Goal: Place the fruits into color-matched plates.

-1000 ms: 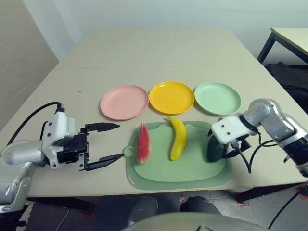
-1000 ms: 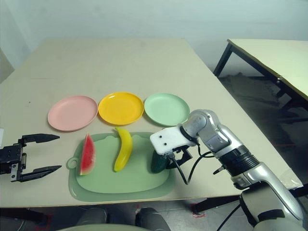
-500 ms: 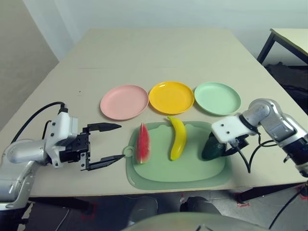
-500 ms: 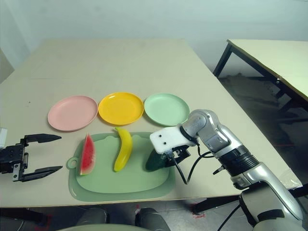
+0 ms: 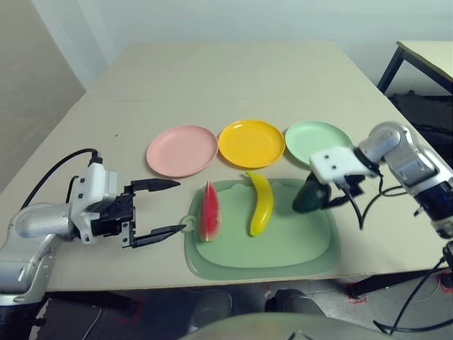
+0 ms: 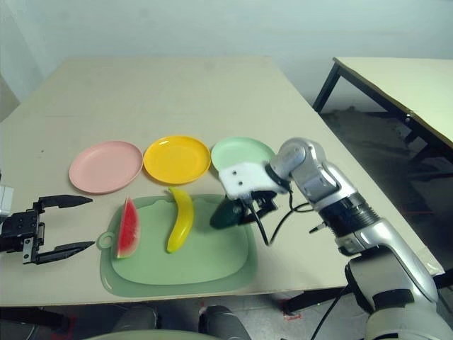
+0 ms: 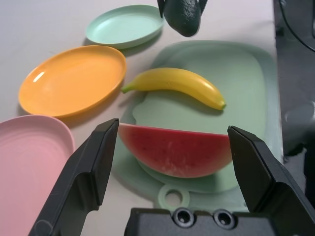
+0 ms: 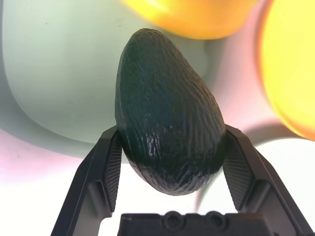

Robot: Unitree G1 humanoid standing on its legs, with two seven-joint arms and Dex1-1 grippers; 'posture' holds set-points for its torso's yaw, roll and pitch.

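My right gripper (image 8: 172, 142) clamps the avocado (image 8: 165, 113), bound, I judge, for the matching green plate (image 5: 311, 138); my left gripper (image 7: 173, 130) stands wide near the watermelon (image 7: 177, 152).

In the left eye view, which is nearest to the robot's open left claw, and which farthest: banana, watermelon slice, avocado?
Nearest first, from the left gripper:
1. Watermelon slice, at the mat's left end.
2. Banana, mid-mat.
3. Avocado, at the right, in the right gripper.
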